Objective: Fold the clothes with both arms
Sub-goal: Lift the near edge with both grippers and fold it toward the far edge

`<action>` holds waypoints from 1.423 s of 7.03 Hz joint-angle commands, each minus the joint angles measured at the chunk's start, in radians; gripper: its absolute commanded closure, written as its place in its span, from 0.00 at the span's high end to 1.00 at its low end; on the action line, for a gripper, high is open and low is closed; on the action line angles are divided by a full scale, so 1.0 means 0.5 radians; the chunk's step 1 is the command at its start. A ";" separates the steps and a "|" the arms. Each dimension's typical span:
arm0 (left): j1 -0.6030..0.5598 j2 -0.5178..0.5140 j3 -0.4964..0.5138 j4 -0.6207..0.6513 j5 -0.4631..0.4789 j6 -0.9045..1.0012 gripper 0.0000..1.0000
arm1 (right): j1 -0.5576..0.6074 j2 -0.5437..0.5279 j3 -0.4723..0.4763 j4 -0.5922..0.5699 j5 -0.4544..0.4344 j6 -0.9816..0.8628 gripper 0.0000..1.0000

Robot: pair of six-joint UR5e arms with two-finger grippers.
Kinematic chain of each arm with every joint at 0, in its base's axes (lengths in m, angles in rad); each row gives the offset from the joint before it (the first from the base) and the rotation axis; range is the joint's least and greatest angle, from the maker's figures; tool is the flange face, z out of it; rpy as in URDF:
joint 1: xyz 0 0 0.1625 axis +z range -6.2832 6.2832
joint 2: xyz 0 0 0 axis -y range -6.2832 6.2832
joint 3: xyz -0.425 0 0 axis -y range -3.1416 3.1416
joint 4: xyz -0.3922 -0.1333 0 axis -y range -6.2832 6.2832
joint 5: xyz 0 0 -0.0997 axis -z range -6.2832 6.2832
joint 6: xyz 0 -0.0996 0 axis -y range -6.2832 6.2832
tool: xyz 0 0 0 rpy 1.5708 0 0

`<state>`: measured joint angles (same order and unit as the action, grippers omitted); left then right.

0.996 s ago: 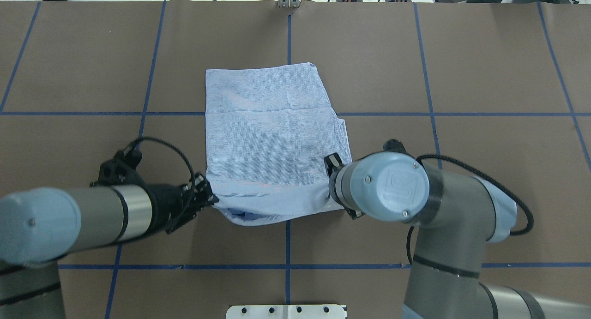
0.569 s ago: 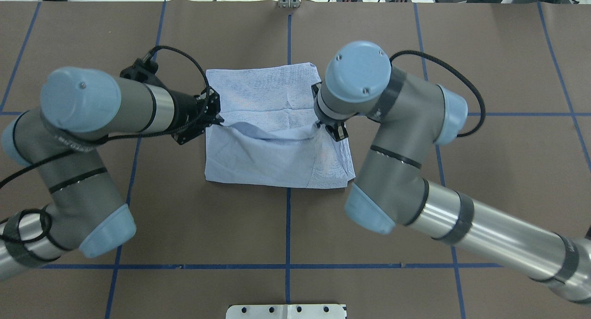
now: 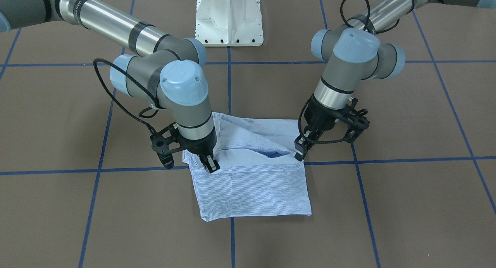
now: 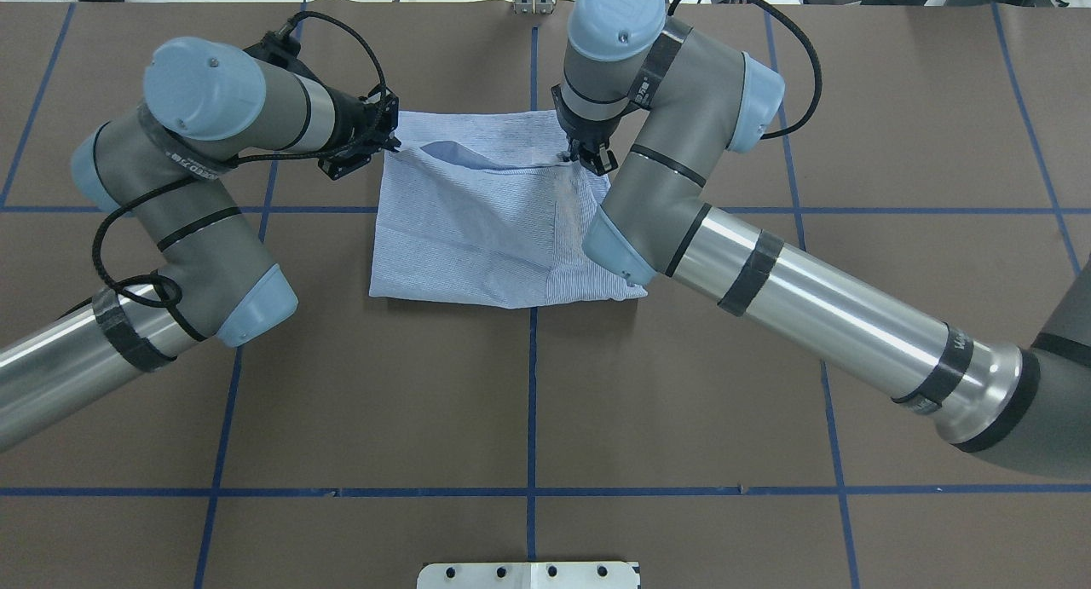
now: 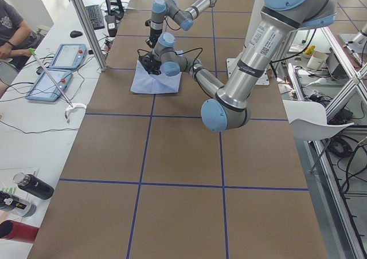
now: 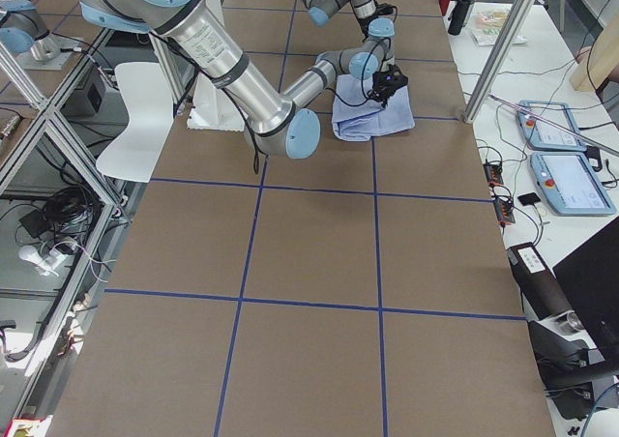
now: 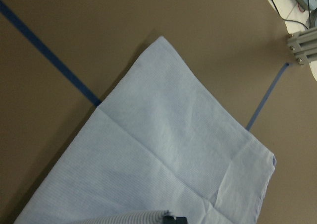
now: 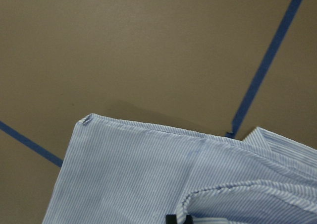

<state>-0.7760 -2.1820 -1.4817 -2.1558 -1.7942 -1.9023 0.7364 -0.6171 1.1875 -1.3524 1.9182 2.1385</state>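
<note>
Brown table (image 4: 341, 401) gridded with blue tape (image 4: 532, 401); white desk (image 5: 40, 156) alongside.

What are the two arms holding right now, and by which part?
The light blue-and-white striped shirt: left end effector and right end effector each pinch one end of its folded-over edge.

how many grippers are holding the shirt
2. The left gripper pinches the shirt at the left end of its folded-over edge; the right gripper pinches it at the right end.

The shirt (image 4: 477, 231) lies on the table (image 4: 767, 384) ahead of the base (image 4: 528, 574), the left gripper (image 4: 388, 141) at the left end of its folded-over edge, the right gripper (image 4: 584, 156) at the right end.
</note>
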 commanded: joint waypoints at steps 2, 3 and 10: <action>-0.062 -0.222 0.685 -0.473 0.029 0.077 0.00 | 0.088 0.120 -0.435 0.366 0.090 -0.150 0.00; -0.062 -0.283 0.815 -0.523 0.133 0.120 0.00 | 0.125 0.163 -0.564 0.443 0.112 -0.287 0.00; -0.227 -0.236 0.863 -0.701 0.068 0.453 0.54 | 0.344 0.336 -0.866 0.649 0.348 -0.660 1.00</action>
<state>-0.8715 -2.3329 -1.0100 -2.5021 -1.7178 -1.7418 0.9129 -0.4374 0.7318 -1.0257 2.0834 1.8136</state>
